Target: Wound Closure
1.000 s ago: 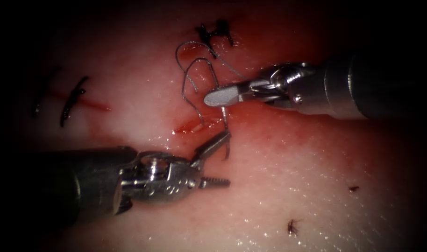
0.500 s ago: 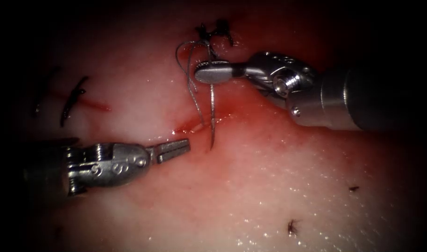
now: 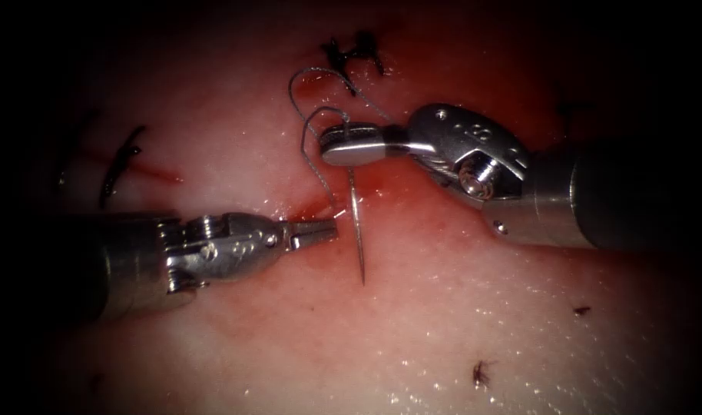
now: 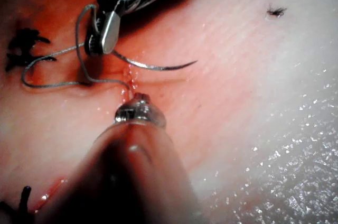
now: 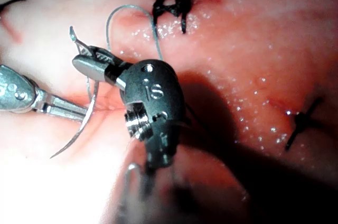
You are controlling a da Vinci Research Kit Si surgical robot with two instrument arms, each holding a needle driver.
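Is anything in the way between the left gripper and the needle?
Nothing visible. The left gripper, shut and holding nothing, sits just left of the needle, bare tissue between them. The right gripper holds the needle near its thread end, out of the tissue.

Curved needle (image 3: pixel 356 223) free above tissue (image 3: pixel 474 330)

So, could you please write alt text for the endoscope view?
The right tool grips the curved needle near its thread end, its point hanging free over the tissue. The left tool, jaws shut and empty, sits by the cut; thread loops above.

needle (image 3: pixel 357 230) and thread (image 3: pixel 309 146) loops crowd the cut (image 3: pixel 312 207); tissue (image 3: pixel 481 338) rightward lies open.
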